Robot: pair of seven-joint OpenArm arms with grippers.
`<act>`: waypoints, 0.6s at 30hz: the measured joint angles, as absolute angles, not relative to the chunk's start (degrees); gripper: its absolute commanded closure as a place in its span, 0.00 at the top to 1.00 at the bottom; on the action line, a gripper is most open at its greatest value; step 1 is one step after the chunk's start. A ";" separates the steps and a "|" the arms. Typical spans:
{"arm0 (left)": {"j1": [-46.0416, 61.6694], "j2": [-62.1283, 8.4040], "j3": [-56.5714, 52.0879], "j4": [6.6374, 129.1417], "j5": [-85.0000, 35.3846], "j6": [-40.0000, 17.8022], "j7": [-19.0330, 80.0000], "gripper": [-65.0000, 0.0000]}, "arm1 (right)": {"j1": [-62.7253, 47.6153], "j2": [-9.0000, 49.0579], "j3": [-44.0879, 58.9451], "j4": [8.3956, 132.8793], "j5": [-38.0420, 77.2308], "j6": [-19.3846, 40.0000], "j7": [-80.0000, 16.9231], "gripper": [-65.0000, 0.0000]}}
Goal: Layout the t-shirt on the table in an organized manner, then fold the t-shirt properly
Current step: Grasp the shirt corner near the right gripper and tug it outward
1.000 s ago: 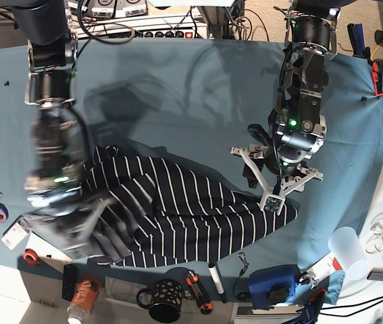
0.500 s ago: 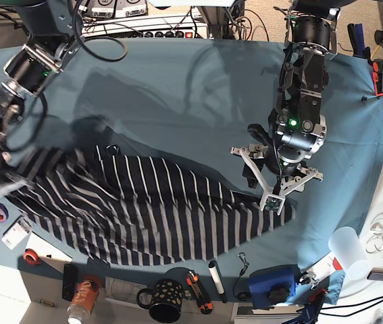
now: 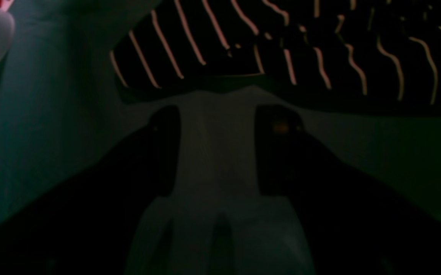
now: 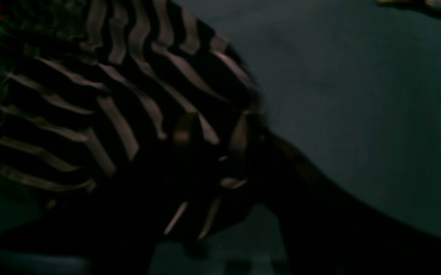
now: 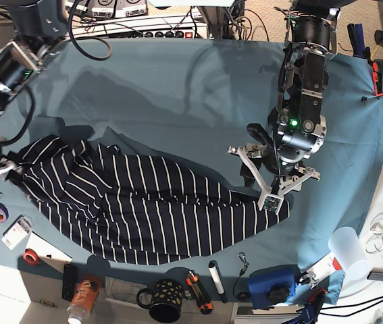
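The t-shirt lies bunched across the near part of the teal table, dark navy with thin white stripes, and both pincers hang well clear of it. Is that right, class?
Not quite. The right pincer is not clear of the t-shirt: the right wrist view shows striped fabric gathered between its fingers. The left pincer sits at the shirt's other end. The rest stands: it lies bunched on the teal table.
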State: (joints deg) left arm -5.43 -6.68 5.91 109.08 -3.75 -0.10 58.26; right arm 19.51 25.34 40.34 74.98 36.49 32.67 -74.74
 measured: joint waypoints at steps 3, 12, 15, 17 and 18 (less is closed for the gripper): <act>-5.41 -6.70 5.91 109.08 -3.75 -0.10 58.26 0.49 | 19.49 29.34 40.51 75.00 46.41 32.62 -76.40 0.33; -5.41 -6.68 5.91 109.08 -3.77 -0.10 56.77 0.49 | 20.10 31.90 44.82 75.31 60.82 39.09 -81.17 0.33; -5.41 -6.68 5.91 109.08 -3.75 -0.12 56.77 0.49 | 18.37 30.20 43.97 75.33 61.25 39.77 -80.99 0.33; -5.41 -6.68 5.91 109.08 -3.75 -0.10 56.77 0.49 | 16.36 28.93 42.87 75.31 60.36 39.72 -81.03 0.33; -5.41 -6.68 5.91 109.08 -3.75 -0.10 56.77 0.49 | 15.29 28.29 42.26 75.31 60.25 39.75 -81.19 0.33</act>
State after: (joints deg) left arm -5.41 -6.68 5.91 109.08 -3.75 -0.10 56.77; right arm 15.29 28.29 42.26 75.31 60.25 39.75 -81.19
